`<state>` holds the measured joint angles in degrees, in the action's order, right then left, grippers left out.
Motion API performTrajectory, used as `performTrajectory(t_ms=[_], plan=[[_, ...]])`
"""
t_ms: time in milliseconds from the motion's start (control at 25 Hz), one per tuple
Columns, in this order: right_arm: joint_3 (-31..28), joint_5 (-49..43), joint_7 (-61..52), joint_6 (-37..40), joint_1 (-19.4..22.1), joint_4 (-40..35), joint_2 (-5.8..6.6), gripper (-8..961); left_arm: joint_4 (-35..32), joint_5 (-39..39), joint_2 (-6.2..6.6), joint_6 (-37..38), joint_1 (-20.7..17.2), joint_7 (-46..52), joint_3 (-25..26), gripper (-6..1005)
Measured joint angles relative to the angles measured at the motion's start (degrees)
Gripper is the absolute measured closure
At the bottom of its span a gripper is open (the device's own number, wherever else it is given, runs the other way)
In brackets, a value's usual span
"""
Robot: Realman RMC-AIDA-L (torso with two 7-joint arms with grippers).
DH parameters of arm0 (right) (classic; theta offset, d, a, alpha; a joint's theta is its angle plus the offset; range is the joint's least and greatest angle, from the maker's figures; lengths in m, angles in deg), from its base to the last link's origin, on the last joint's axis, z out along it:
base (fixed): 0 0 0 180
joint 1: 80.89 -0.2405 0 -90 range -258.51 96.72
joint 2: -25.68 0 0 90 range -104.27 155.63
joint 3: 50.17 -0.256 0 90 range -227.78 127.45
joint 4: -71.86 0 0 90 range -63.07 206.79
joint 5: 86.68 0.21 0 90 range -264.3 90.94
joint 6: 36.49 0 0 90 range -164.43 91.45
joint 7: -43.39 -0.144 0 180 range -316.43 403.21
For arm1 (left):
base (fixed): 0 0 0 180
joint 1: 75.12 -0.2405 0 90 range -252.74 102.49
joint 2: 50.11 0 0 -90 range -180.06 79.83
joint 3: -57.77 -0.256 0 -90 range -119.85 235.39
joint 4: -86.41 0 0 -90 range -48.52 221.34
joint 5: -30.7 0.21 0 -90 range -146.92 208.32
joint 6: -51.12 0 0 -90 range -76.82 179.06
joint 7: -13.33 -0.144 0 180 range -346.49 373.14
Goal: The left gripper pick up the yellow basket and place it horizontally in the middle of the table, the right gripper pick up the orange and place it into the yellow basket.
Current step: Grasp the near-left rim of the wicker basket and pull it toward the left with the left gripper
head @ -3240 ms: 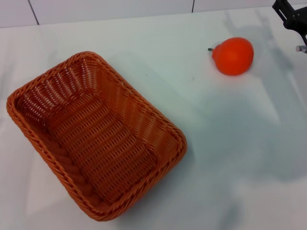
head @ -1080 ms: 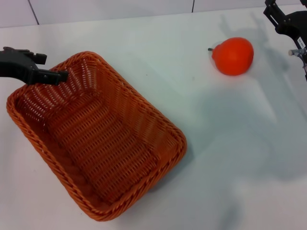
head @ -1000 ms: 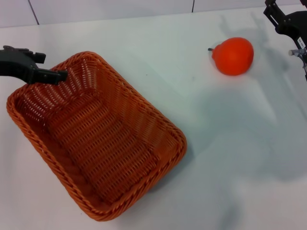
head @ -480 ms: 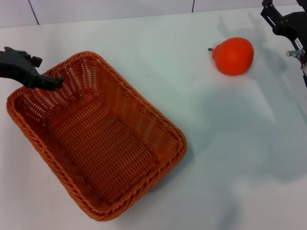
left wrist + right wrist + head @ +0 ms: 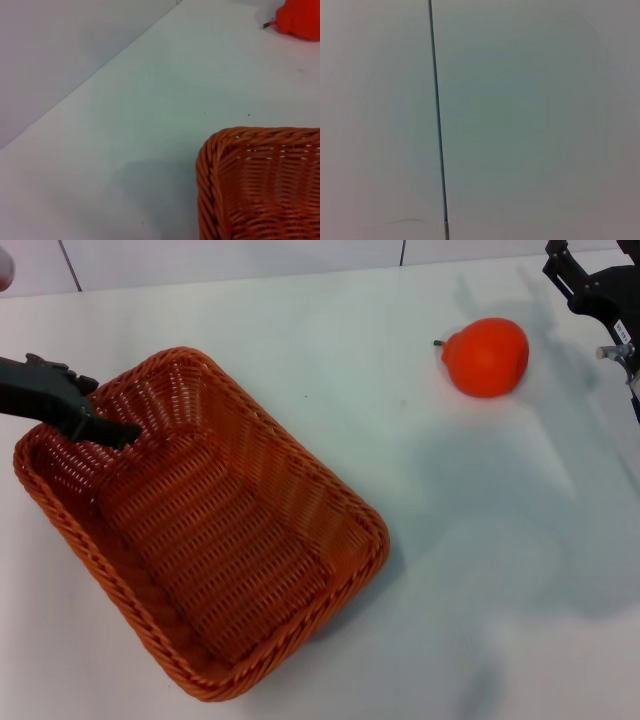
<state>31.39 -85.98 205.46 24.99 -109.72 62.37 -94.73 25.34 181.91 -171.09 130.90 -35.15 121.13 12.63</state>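
White, smooth tabletop (image 5: 480,570) fills the head view; a pale wall with dark vertical seams closes off its far edge.

Count: one basket, one fruit, two grippers.

Item 1, nearest: one large rectangular woven wicker basket (image 5: 195,525), orange-brown with rounded corners and a braided rim. It rests on the left half of the table, set diagonally, one corner near and one far-left. Nothing lies in it. The left wrist view shows one of its corners (image 5: 260,185) on the white surface.

Item 2: one dark grey-black slender left gripper (image 5: 100,425) enters from the left edge at the basket's far-left end. One pointed finger (image 5: 112,429) lies over the inside of the basket just past the rim. Its fingers stand apart.

Item 3: one pear-shaped bright red fruit (image 5: 487,356) with a small dark stem nub rests on the table at far right, well apart from the basket.

Item 4, farthest: one black two-fingered right gripper (image 5: 583,275) sits at the far-right corner, near the fruit and apart from it, its fingers spread and holding nothing.
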Motion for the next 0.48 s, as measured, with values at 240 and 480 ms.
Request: performTrajectory(t_ms=[240, 480], plan=[[0.0, 0.0, 0.0, -0.13, 0.0, 0.0, 0.0, 25, -0.46, 0.07, -0.25, -0.94, -0.71, 0.01, 0.12, 239], [0.0, 0.0, 0.0, -0.14, 0.0, 0.0, 0.0, 27, -0.75, 0.2, -0.43, -1.13, -1.34, 0.03, 0.15, 348]])
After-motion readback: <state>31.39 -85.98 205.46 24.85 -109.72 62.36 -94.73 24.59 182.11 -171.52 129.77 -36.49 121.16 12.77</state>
